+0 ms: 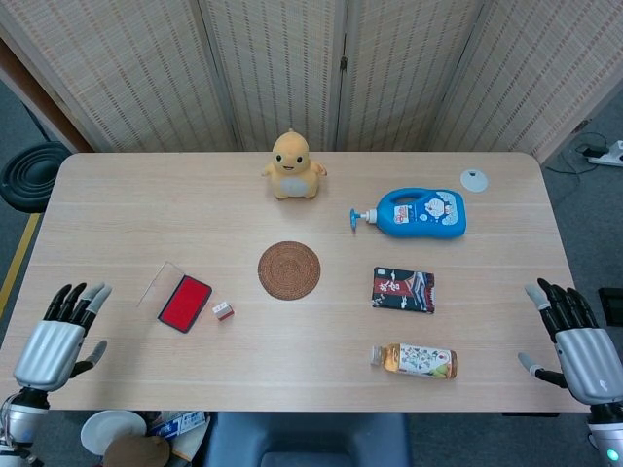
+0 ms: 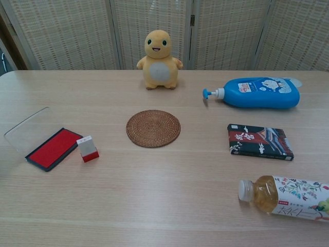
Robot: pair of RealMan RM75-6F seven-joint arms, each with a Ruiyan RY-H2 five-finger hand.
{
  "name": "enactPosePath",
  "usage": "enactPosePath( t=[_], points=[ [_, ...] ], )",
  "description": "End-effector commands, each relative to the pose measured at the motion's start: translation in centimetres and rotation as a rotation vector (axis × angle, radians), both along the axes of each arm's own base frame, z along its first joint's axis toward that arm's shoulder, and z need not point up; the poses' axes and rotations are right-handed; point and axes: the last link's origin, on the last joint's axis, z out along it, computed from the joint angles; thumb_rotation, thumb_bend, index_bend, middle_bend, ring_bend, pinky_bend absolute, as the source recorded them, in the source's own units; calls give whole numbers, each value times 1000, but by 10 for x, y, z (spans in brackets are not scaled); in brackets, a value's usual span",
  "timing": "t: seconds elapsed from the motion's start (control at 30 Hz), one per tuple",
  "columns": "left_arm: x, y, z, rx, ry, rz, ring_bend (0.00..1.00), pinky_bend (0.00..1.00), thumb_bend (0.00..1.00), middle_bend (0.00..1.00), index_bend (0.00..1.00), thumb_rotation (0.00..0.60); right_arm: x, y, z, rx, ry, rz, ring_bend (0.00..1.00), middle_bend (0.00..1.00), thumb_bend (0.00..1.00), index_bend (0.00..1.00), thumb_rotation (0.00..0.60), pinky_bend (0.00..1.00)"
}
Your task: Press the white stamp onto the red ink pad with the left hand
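The left hand point(image 1: 60, 336) hangs over the desk's point(image 1: 117, 209) near left corner, fingers spread wide and holding nothing. Bare wood lies between it and the red ink pad point(image 1: 185, 303); the white stamp point(image 1: 224, 311) stands just beside the pad's right edge. The right hand point(image 1: 578, 342) hovers off the desk's right edge, fingers apart.

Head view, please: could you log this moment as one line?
left hand: open, over table edge | small white stamp with red base: untouched beside red ink pad | right hand: open
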Motion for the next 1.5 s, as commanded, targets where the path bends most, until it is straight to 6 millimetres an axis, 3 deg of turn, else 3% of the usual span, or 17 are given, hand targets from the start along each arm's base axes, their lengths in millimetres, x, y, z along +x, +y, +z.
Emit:
enactPosePath(
  t=[0.03,0.17,0.37,0.8,1.13,1.5],
  points=[
    [26,30,-7,-82,37,-74,0,0,328,0,0,600,-3,-4,-1,8,3,-12,0,0,186,0,600,0],
    [50,57,-24,-162,99,-142,0,0,328,0,6,600,-4,-7,-2,13,0,-17,0,0,185,0,600,0],
    [73,76,-53,-268,184,-216,0,0,328,0,46,600,-4,-6,1,5,-6,-11,0,0,186,0,600,0],
    [105,91,-97,-408,294,-324,0,0,328,0,108,600,-4,-3,9,-11,-29,0,0,0,186,0,600,0],
    [107,110,-117,-484,314,-350,0,0,328,0,146,600,-5,-3,11,-29,-26,-12,0,0,186,0,600,0],
    [96,137,-135,-541,344,-353,0,0,328,0,182,600,-7,-8,7,-17,-20,-30,0,0,186,0,600,0]
  ],
)
